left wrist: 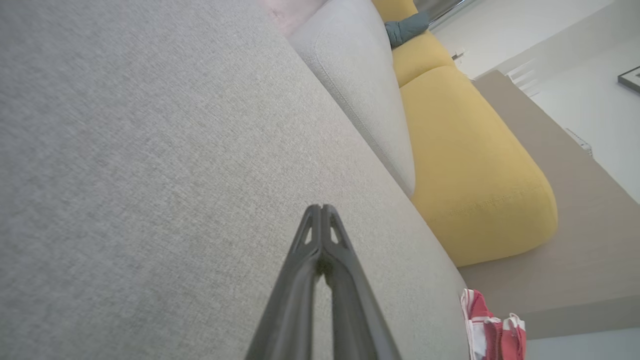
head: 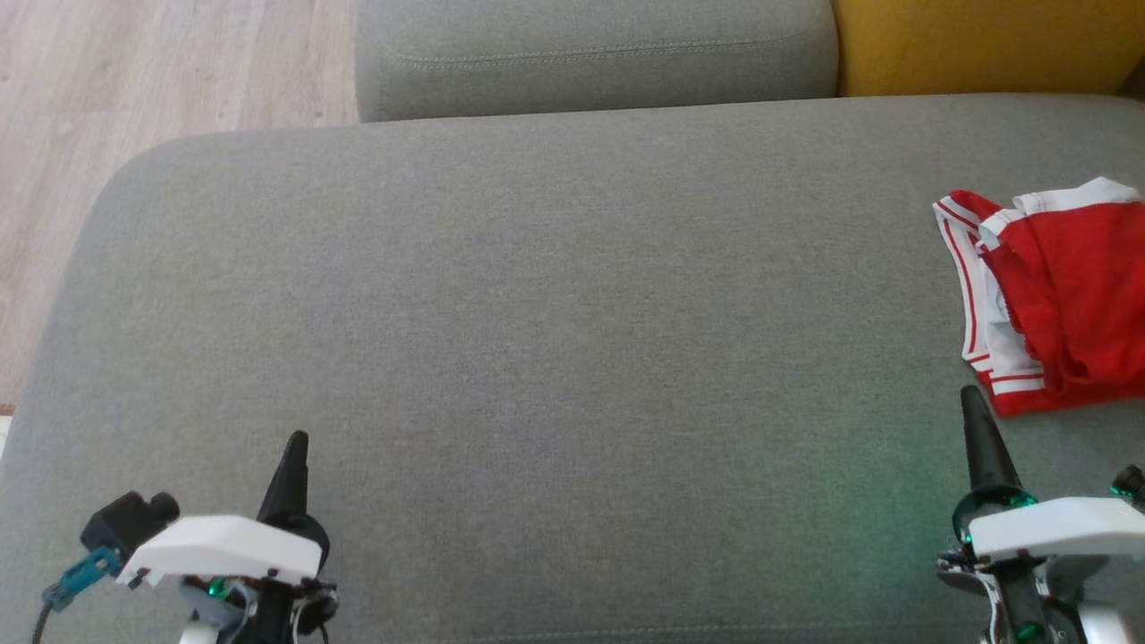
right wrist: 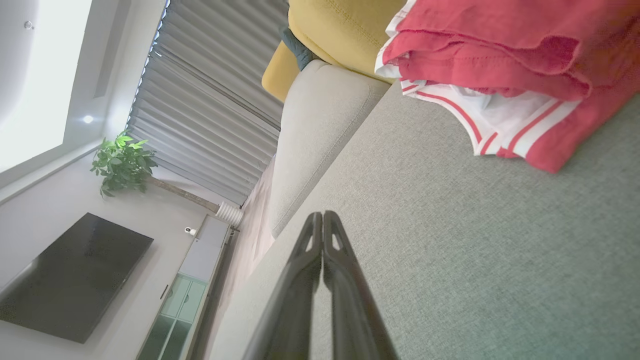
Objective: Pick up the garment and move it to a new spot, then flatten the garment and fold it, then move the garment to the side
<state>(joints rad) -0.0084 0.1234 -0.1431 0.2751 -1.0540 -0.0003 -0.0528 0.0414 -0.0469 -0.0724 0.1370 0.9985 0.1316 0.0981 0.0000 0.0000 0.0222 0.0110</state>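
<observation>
Red cloth with white striped trim, the garment (head: 1055,295) lies bunched at the right edge of the grey seat cushion (head: 537,313), and the head view's right border cuts part of it off. The right gripper (head: 972,395) hangs just on the robot's side of the garment's nearest corner, its two dark fingers pressed together with nothing between them. The right wrist view shows a strip of bare grey fabric between the tips and the cloth, so the two are close but apart. The left gripper (head: 297,440) is well away across the seat at the lower left, its fingers likewise closed and holding nothing. Nothing lies on the cushion between either gripper and the garment. Beyond the seat stands a grey back cushion (head: 590,54) with a yellow cushion (head: 984,45) beside it on the right, and pale wooden floor (head: 134,72) shows past the seat's rounded left corner. The right wrist view also takes in a dark television (right wrist: 70,275), a leafy plant (right wrist: 122,162) and grey curtains (right wrist: 215,90). The garment's white-striped hems face left toward the middle of the seat, with the red folds piled behind them. Its visible part runs roughly away from the robot — but with one side out of frame I cannot tell its true long axis.
</observation>
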